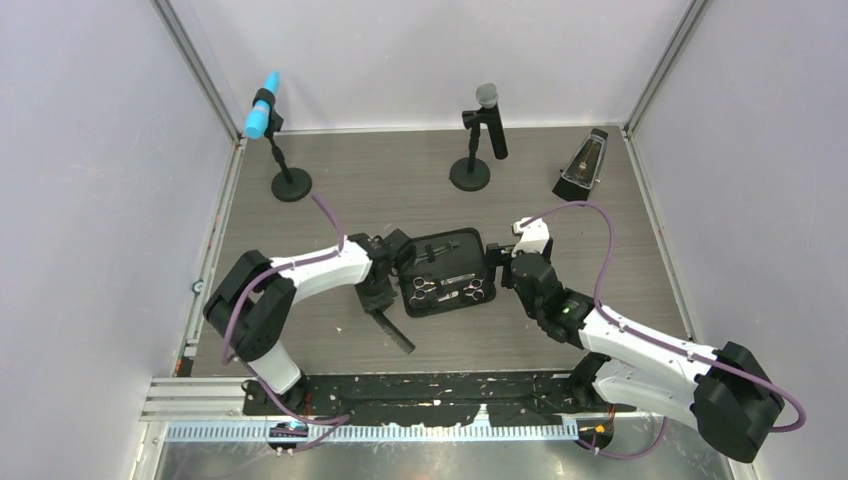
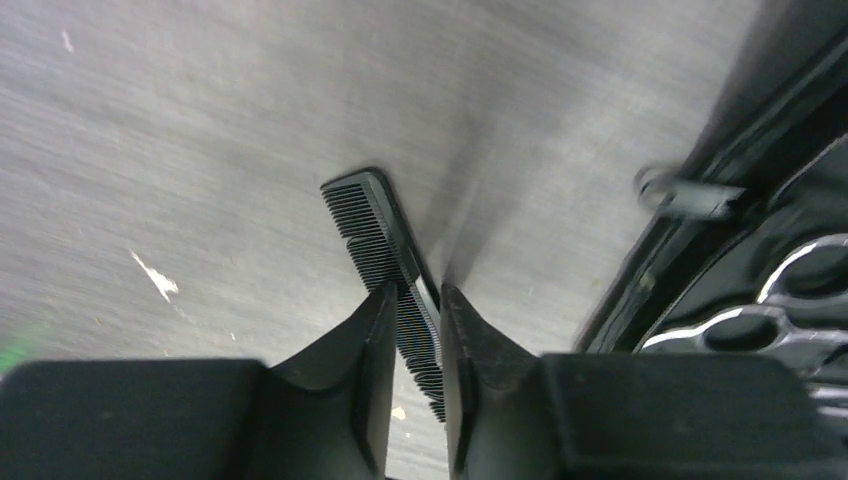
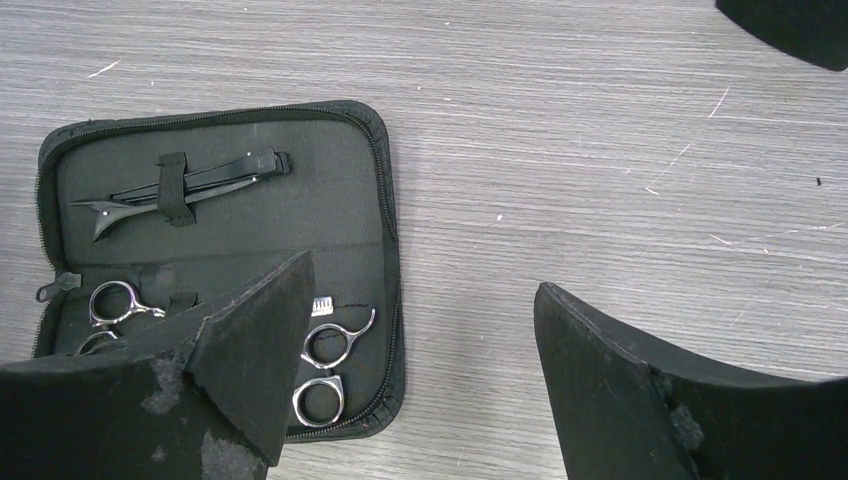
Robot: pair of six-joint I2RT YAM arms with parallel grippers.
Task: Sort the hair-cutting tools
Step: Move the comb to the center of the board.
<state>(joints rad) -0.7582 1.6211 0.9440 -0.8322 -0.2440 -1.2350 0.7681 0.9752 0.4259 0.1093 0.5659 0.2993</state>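
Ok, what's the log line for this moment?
left end effector: fingers flank comb on table, grip unclear | right end effector: open, beside case | case: open, scissors and clips inside

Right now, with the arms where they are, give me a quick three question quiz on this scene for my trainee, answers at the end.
1. True or false: the right hand stands open over the table and holds nothing.
2. Which tool lies between the fingers of the left hand? A: a razor. B: the black comb. C: a brush.
3. Fill in: the silver scissors and the thin black hair clips sit inside the open ___.

Key: 1 true. 2 B. 3 zip case.
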